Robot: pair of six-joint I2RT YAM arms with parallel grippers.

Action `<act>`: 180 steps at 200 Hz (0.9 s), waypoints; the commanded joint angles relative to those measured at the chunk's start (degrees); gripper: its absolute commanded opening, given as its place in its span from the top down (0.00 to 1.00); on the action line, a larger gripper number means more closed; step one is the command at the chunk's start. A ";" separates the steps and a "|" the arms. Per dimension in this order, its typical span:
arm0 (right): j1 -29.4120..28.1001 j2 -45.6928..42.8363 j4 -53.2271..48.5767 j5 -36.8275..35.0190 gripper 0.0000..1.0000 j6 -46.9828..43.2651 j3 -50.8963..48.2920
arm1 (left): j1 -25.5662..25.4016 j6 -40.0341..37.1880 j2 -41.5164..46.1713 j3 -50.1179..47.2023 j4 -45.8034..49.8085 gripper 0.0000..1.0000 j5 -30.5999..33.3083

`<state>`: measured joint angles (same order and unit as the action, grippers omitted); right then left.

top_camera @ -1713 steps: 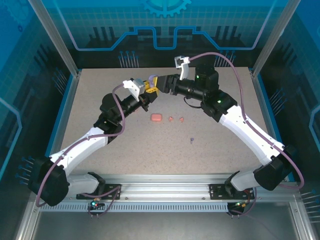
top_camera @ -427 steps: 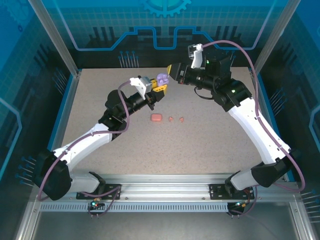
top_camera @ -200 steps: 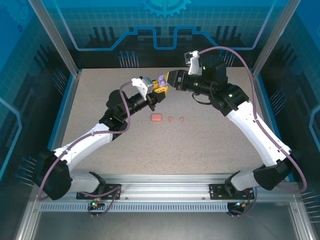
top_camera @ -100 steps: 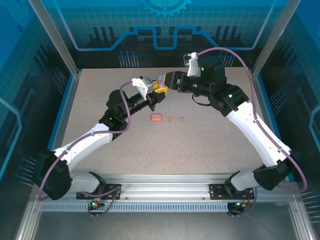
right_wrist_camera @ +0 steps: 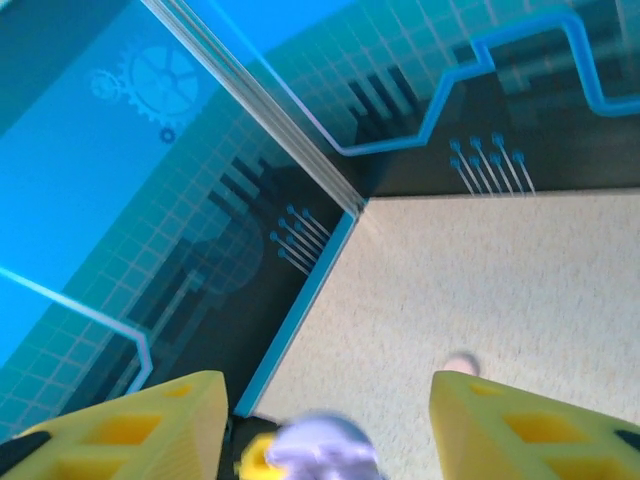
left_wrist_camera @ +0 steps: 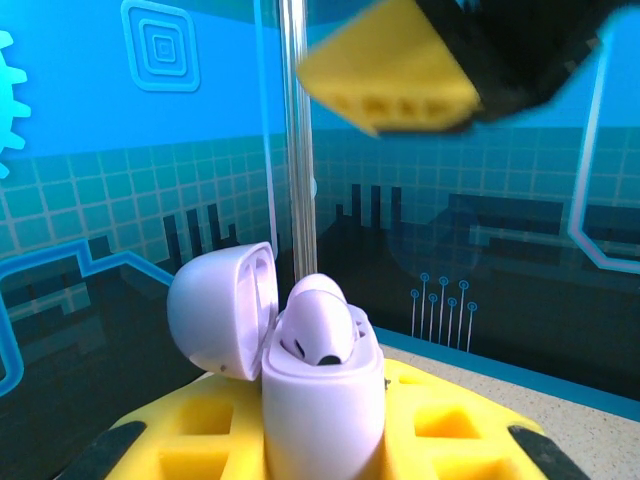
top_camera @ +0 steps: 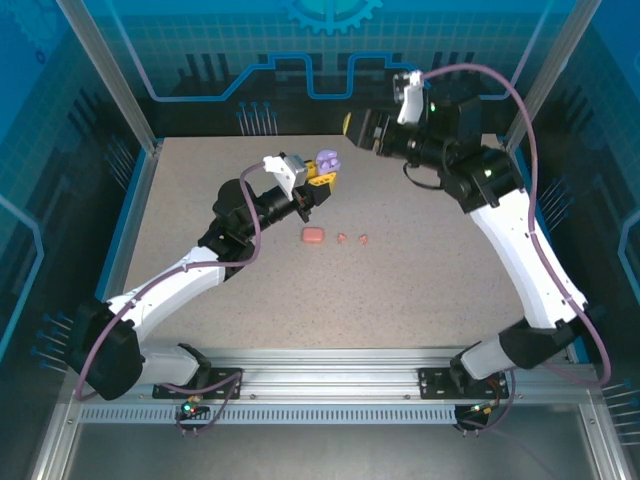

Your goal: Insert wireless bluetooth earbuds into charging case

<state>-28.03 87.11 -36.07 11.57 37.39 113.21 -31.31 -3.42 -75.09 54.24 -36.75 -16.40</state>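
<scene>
Left gripper point(top_camera: 322, 176): pressed together on the purple case point(top_camera: 326, 161), pinching its lower body between the yellow fingers point(left_wrist_camera: 445, 425). It is held up off the table point(top_camera: 200, 220), over the far middle.
Purple case: upright in that grip. Its lid point(left_wrist_camera: 222, 310) is swung open, to the left in the left wrist view, and hangs from the rim.
Purple earbud point(left_wrist_camera: 320, 322): sits in the open mouth of the purple case, its rounded head rising above the rim. Its stem is hidden inside.
Right gripper point(top_camera: 352, 127): spread wide, with nothing pinched. In the right wrist view its two yellow fingers point(right_wrist_camera: 130, 425) stand at the lower left and lower right, and the purple case is a blur low between them, apart from both.
Right gripper, place: raised near the far wall, to the right of the purple case and clear of it. One of its yellow fingertips shows out of focus above the case in the left wrist view.
Coral-red case point(top_camera: 313, 235): lies on the table near the middle, on the near side of the left gripper.
Two small earbuds point(top_camera: 342, 238) point(top_camera: 364, 239): reddish-pink, on the table just right of the coral-red case, side by side and not touching. They are too small to tell how they lie.
Wall panels point(top_camera: 200, 60): blue, printed with a gear outline, a fine grid, circuit-style lines and nested squares.
</scene>
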 commanded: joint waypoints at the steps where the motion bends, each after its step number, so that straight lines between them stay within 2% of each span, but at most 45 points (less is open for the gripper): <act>1: 0.56 8.29 -8.83 1.69 0.52 -3.88 8.26 | -0.13 -0.62 -0.75 1.05 -1.77 1.00 -1.83; 32: 0.53 18.38 -13.22 4.13 0.75 -5.18 17.45 | -0.33 -0.36 -1.29 1.55 -0.89 1.00 -2.49; 55: 0.13 22.81 -15.76 6.25 0.84 -5.77 21.78 | -0.37 -0.27 -1.70 1.66 -0.74 1.00 -2.38; 85: -2.04 21.21 -17.45 5.72 0.85 -7.81 19.92 | -0.35 -0.03 -2.40 2.32 0.12 1.00 -1.87; 111: -3.23 14.76 -14.85 4.45 0.86 -7.95 10.74 | -0.40 0.17 -2.95 2.93 0.95 1.00 -1.54; 154: -2.35 7.69 -10.25 0.69 0.83 -5.80 1.14 | -0.40 1.46 -3.65 3.07 0.38 1.00 -1.35; 180: -1.06 7.81 -8.81 3.16 0.83 -4.05 0.18 | -0.34 2.52 -3.49 2.46 -0.16 1.00 -0.99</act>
<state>-29.95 94.54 -47.46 13.69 31.73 115.04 -31.83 -2.48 -78.65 55.20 -34.52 -18.20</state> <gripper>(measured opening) 0.175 0.221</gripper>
